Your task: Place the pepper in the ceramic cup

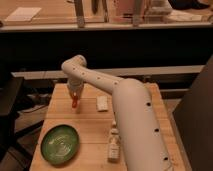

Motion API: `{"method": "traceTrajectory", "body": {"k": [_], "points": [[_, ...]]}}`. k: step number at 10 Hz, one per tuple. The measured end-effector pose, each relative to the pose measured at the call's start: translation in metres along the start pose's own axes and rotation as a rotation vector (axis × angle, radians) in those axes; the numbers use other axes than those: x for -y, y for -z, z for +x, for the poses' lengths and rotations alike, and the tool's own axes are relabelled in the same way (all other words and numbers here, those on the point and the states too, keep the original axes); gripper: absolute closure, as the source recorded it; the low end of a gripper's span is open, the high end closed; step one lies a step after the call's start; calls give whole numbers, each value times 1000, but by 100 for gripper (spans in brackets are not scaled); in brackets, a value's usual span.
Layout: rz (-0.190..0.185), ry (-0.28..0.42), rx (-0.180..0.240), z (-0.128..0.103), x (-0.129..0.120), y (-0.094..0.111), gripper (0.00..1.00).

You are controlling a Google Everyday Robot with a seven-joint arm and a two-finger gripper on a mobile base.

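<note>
The white arm (131,112) fills part of what I can see. It rises from the lower right, bends at an elbow up and left, and drops down towards the wooden table (92,127). A green plate (60,144) lies on the table, nearer to me than the tool and a little left of it, well apart from it. A pale bottle (114,145) stands near the front, off to the tool's right and pressed close against the arm. A flat white block (102,103) lies to the tool's right, about level with it.

The tool (74,97) points downward over the back left part of the table. The pepper (74,102) is held in its tip – small, red-orange, hanging nearly upright. The tool is clamped on the pepper, not merely over it.

As for progress, the pepper is at the tool and not in any cup, so I judge the placing not yet done. It has to be carried over the cup, lowered and released.

The ceramic cup is the trouble – I cannot find it anywhere on the table from here. It may be behind the arm, which covers much of the table's right side. The arm's base is cut off at the bottom edge. I also cannot make out whether the pepper's lower end touches the wood.
</note>
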Motion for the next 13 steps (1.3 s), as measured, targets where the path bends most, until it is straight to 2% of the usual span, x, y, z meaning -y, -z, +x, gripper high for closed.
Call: {"method": "traceTrajectory", "body": {"k": [6, 13], "points": [[8, -18, -4, -2, -9, 10, 98], [19, -23, -5, -1, -15, 11, 98]]}}
